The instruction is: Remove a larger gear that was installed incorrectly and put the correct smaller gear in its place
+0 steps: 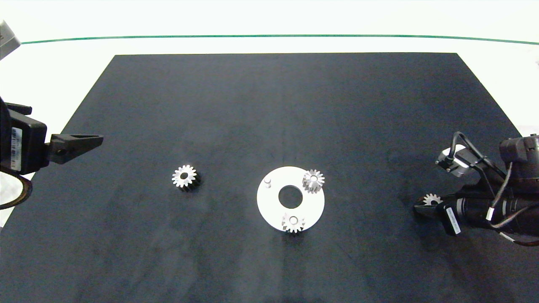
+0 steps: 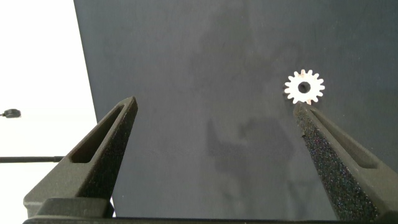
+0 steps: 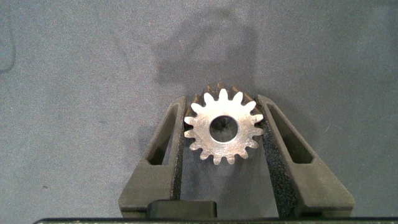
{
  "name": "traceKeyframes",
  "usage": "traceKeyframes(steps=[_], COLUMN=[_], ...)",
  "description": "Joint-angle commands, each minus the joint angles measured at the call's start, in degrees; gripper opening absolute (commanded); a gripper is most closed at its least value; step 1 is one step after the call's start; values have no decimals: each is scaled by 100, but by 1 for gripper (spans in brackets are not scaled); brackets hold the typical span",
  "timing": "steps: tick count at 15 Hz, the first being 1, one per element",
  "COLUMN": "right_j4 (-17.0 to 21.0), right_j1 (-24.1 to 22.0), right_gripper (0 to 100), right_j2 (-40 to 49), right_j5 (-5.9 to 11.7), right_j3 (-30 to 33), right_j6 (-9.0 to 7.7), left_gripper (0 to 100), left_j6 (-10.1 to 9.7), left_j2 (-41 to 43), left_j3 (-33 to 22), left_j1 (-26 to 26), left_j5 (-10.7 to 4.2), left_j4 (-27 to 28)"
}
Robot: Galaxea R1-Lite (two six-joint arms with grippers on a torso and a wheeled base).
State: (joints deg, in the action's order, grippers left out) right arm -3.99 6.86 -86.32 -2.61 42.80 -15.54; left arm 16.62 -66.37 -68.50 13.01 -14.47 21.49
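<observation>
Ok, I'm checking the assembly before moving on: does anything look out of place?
The disc has one bare peg; its other two carry gears. The larger gear lies loose on the mat left of it, and the right claw grips the smaller gear off to the right.

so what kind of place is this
Probably a lab test bench for robot assembly: a plain black mat on a white table, a white disc carrying pegs and gears, and a loose gear.

My right gripper (image 3: 221, 99) clasped the smaller gear (image 3: 221, 129), silver and stubby-toothed, near the mat's right edge; the larger gear (image 1: 184, 176) lay flat, left of centre.
</observation>
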Motion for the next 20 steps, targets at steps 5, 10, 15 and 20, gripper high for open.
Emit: traceKeyframes(steps=[5, 10, 15, 20], right_j4=[12, 12, -23, 12], right_j1=[-1, -1, 17, 588], right_gripper=[19, 19, 19, 19], right_j2=[-7, 80, 230, 792], right_j5=[-20, -29, -126, -179], right_j3=[-17, 35, 79, 281], right_j6=[7, 16, 87, 113], left_gripper=[100, 100, 100, 100], left_j6=[8, 17, 17, 17], left_j2=[-8, -17, 10, 273], left_j3=[21, 126, 126, 144], left_j1=[0, 0, -9, -281], left_j5=[-12, -12, -12, -3], left_j4=[13, 13, 13, 13])
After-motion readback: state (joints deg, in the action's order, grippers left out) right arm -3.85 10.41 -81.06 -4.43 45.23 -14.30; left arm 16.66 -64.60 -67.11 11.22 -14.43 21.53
